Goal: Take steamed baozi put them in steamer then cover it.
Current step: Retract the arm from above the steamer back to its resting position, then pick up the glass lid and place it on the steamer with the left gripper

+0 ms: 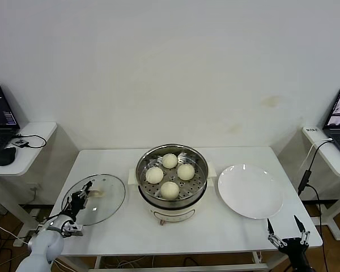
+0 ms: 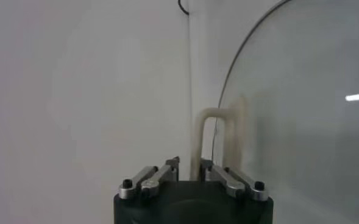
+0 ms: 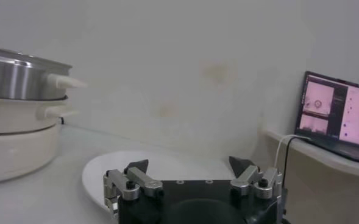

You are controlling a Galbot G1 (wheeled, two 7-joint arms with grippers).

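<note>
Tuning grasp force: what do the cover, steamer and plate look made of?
Cover: clear glass, table visible through it; thin metal-looking rim; cream handle, probably plastic. Steamer: shiny, mirror-like wall, likely stainless steel. Plate: glossy white, ceramic or melamine, can't tell.

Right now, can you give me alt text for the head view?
Four baozi sit in the uncovered steamer at table centre. The left gripper is at the glass cover beside it; the right gripper hangs open near a white plate.

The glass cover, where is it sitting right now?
In the head view the cover lies on the table at the robot's left, beside the steamer, with the left end effector at its cream handle.
</note>
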